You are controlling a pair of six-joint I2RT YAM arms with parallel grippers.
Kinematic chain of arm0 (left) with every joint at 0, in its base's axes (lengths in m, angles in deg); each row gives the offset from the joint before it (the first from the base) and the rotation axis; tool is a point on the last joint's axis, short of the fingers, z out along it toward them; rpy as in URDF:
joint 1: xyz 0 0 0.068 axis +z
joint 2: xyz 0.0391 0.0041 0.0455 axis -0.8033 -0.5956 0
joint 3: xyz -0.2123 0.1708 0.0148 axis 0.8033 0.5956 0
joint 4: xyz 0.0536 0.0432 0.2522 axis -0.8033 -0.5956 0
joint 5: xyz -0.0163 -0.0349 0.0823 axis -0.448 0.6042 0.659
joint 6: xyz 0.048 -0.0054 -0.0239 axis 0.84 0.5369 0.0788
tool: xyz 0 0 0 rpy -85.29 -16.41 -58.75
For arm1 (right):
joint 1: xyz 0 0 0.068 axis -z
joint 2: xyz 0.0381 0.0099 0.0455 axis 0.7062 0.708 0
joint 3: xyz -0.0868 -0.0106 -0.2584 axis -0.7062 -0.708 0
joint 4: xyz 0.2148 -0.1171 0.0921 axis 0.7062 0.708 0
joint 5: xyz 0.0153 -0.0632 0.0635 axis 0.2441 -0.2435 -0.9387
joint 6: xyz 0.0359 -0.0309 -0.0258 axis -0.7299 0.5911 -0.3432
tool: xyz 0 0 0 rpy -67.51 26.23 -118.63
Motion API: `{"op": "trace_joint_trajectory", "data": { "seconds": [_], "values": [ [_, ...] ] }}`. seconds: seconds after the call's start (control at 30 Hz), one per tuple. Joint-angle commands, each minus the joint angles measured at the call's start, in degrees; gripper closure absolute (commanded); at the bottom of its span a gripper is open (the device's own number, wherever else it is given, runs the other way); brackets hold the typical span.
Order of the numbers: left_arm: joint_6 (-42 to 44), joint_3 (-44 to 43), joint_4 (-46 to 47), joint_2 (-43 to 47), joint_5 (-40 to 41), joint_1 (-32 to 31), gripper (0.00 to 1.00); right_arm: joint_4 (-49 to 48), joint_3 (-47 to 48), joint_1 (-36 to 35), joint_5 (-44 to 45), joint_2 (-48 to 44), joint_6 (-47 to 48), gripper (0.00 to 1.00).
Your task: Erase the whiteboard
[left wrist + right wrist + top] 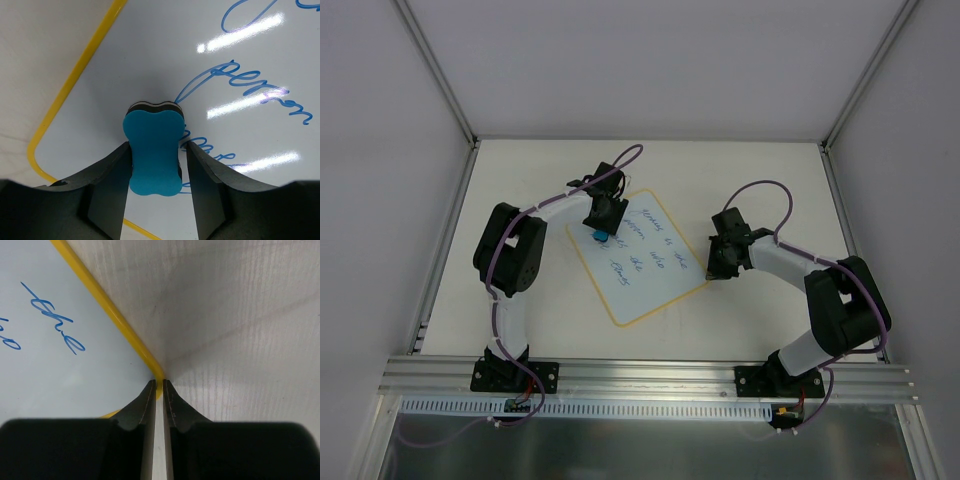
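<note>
The whiteboard [655, 285] lies tilted at the table's middle, with a yellow border and blue handwriting [645, 245] on it. My left gripper [603, 222] is over its upper left part, part open around a blue bone-shaped eraser [601, 236]. In the left wrist view the eraser [152, 155] sits between my left gripper's [158, 143] fingers on the whiteboard [150, 50], beside the writing [260, 90]. My right gripper [718, 268] is shut, with its tips [160, 384] on the yellow border [107, 310] at the whiteboard's [60, 370] right corner.
The white table [520, 170] is walled by pale panels with metal posts [435, 70] at the back corners. An aluminium rail [650, 375] carrying both arm bases runs along the near edge. A side rail [445, 250] lines the left edge.
</note>
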Motion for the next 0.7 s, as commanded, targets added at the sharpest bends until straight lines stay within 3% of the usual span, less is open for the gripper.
{"op": "trace_joint_trajectory", "data": {
  "seconds": [0.0, 0.67],
  "values": [
    [0.72, -1.23, -0.81, 2.08, 0.74, 0.06, 0.54, 0.16, -0.82, -0.48, 1.88, 1.25, 0.24, 0.88],
    [0.38, -1.41, -1.16, 3.66, 0.92, 0.68, 0.53, -0.54, -1.43, -0.48, 1.26, 1.34, 0.24, 0.87]
  ]
}}
